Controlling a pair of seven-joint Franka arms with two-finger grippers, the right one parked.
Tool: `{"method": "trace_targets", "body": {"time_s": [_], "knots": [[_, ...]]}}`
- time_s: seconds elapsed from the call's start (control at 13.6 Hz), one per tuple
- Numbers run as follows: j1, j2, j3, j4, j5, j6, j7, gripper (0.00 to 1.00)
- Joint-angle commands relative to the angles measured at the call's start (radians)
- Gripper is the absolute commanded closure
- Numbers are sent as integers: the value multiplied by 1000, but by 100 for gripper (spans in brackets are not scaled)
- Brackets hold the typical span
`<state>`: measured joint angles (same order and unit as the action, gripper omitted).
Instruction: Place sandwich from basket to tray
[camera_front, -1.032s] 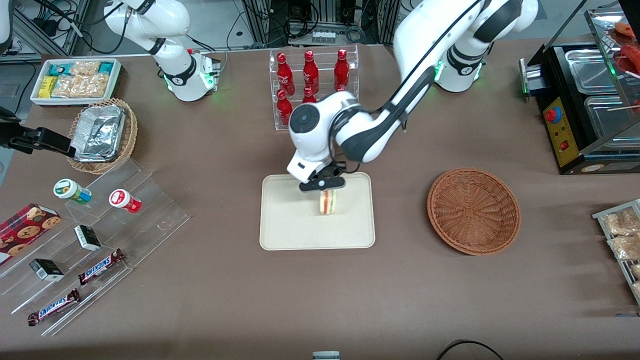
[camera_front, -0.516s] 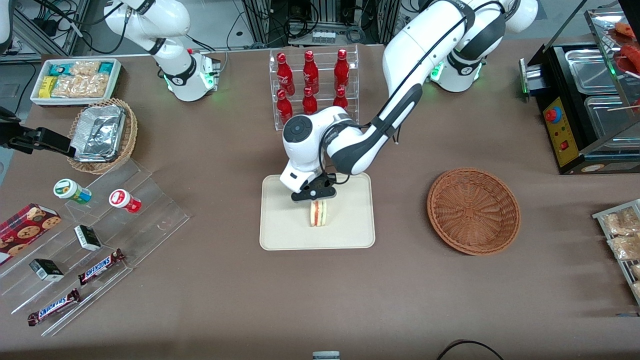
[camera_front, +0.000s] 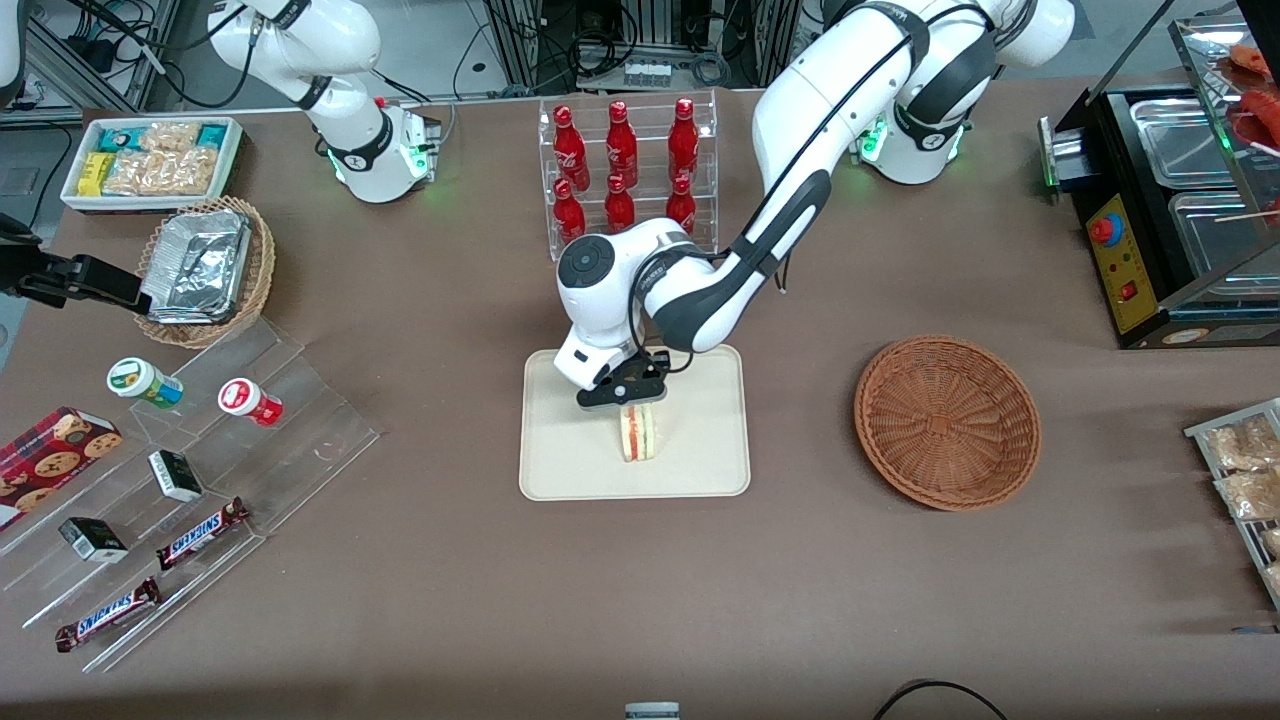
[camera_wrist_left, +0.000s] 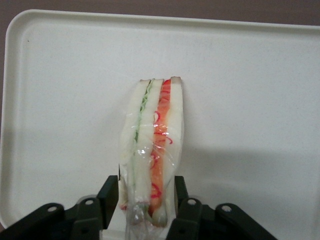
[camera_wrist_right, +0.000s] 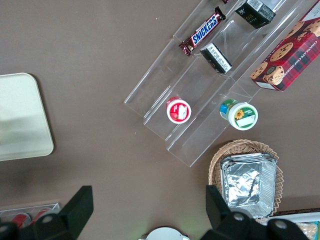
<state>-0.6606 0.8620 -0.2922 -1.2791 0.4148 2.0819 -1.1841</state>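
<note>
The sandwich (camera_wrist_left: 152, 150) is between the 2 black fingers (camera_wrist_left: 109, 199) of the hand (camera_wrist_left: 145, 202), opening around its bread sides. The cream tray (camera_wrist_left: 60, 75) is seen beneath, edged by brown table (camera_wrist_left: 150, 7).

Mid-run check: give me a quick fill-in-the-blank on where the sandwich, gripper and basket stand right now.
1. The gripper is opening around the ____.
2. The sandwich is on the cream ____.
3. The reddish-brown basket now holds ____.
4. The tray lies nearer the front camera than the rack of red ____.

Missing words: sandwich; tray; nothing; bottles
</note>
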Motion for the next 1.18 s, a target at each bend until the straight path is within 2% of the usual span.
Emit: {"method": "trace_targets", "body": {"time_s": [0.0,0.29,0.44,0.88,1.11], "knots": [[-2,-38,10,21,3,-37,-20,0],[79,-193,10,-14,-131,-176,-12,0],[160,-312,8,-64,-209,-244,14,0],[410,-639,7,-166,-339,-601,451,0],[562,-803,10,-299,-363,-635,702,0]]}}
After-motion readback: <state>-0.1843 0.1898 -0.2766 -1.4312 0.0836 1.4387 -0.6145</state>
